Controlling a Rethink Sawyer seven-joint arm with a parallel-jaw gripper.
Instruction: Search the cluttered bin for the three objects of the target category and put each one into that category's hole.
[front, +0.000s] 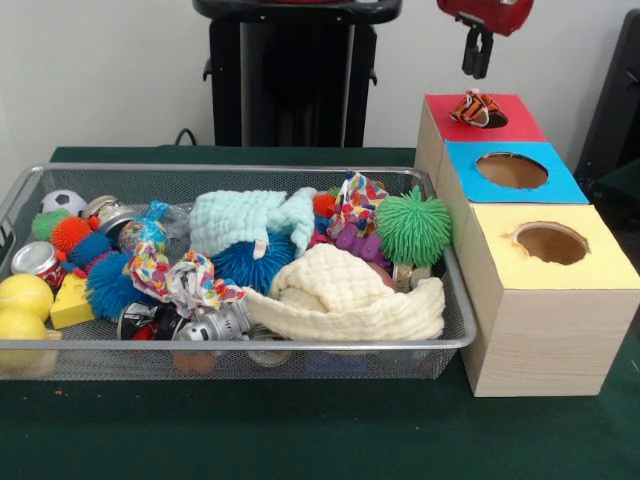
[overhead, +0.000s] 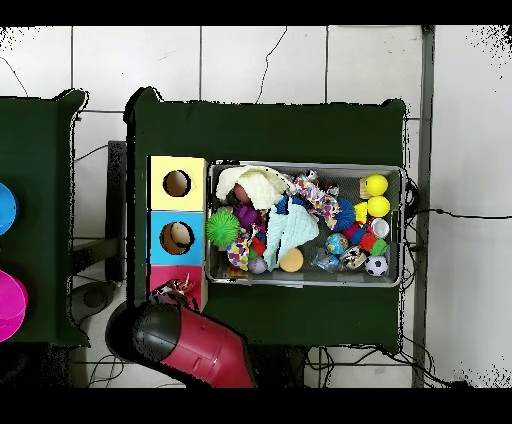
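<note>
**Striped toy on the red box, claw above it**

The bin (front: 90, 345) fills the table's middle, heaped with cloths, puffer balls and toy cans. Beside it stands a row of boxes; the red-topped box (front: 520, 125) is nearest the pedestal. The orange-and-black striped plush (front: 477, 109) lies over that box's hole, which it partly hides; it looks partly sunk, its long axis roughly across the box top, though its facing cannot be told. The gripper (front: 477, 60) hangs directly above, clear of the toy and holding nothing; its fingers look close together, but their gap cannot be judged. The toy probably needs a downward push. No other plush shows.
</note>
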